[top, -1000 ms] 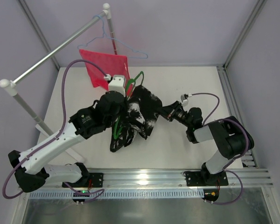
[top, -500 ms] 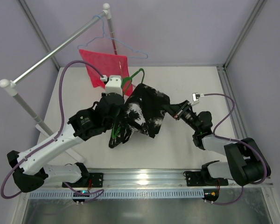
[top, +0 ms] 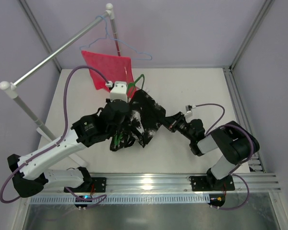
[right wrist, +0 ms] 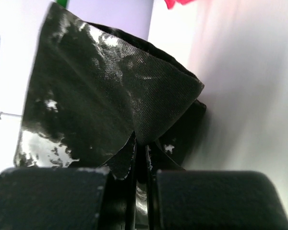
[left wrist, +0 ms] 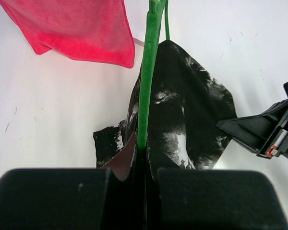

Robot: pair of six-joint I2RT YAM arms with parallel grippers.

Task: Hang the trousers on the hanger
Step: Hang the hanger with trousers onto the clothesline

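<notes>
The black trousers with white splotches [top: 145,117] hang bunched over the green hanger [top: 133,85] at the table's middle. My left gripper [top: 122,125] is shut on the hanger's green bar [left wrist: 149,72], which runs straight up from the jaws with the trousers [left wrist: 187,115] draped beside it. My right gripper [top: 167,120] is shut on a corner of the trousers [right wrist: 110,91], pinched between the jaws. The hanger's lower part is hidden under the fabric.
A red mesh cloth [top: 108,69] hangs from a pale blue wire hanger [top: 129,48] on the white rail [top: 57,50] at the back left; it also shows in the left wrist view [left wrist: 72,28]. The rail's stand foot [top: 43,129] lies left.
The right gripper pulled the trousers corner out right, then came back left. The trousers are more bunched and the left gripper with the hanger has shifted slightly.
</notes>
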